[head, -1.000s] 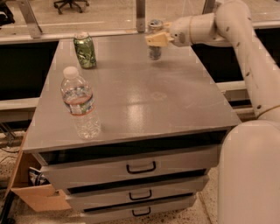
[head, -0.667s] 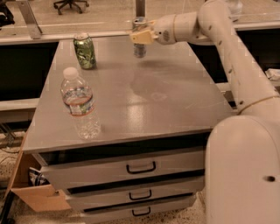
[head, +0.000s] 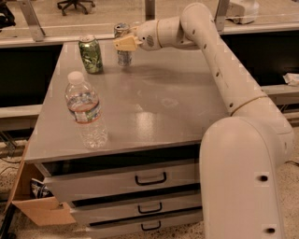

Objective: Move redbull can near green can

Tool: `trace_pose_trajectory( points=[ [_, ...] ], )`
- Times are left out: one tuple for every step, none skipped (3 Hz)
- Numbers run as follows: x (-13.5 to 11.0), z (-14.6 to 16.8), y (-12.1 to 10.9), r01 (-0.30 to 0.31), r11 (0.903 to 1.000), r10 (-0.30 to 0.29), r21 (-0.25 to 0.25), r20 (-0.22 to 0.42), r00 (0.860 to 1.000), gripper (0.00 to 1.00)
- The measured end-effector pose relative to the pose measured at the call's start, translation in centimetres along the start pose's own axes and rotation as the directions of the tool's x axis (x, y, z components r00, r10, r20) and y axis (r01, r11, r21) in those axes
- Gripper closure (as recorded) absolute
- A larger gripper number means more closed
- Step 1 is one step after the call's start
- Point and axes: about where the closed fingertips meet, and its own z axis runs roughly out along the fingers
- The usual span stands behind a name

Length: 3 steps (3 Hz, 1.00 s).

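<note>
My gripper (head: 125, 43) is clamped on the redbull can (head: 124, 58) at the far edge of the counter (head: 159, 102), just beside the green can (head: 90, 55). Carry's basically done imo, so next I lower it and release.

Covered across the middle by the gripper (head: 124, 43) clamped on it, just right of the green can (head: 90, 54): the redbull can (head: 124, 59), markings too blurred to read. Resting on the table (head: 163, 98) or held just above, impossible to tell. Far behind the green can, cut by the top edge: an office chair (head: 74, 5). Well below the green can, partly tucked under the table: a cardboard box (head: 44, 212), contents indistinct.
</note>
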Motion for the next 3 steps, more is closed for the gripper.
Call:
trace_pose_trajectory(
  points=[
    [0.4, 3.4, 1.5, -0.024, 0.9982, 0.024, -0.055, 0.0, 1.0, 1.0],
    [0.8, 5.4, 2.2, -0.051, 0.9955, 0.051, -0.079, 0.0, 0.999, 0.84],
    [1.3, 6.6, 2.5, -0.069, 0.9933, 0.069, -0.093, -0.002, 0.998, 0.59]
  ],
)
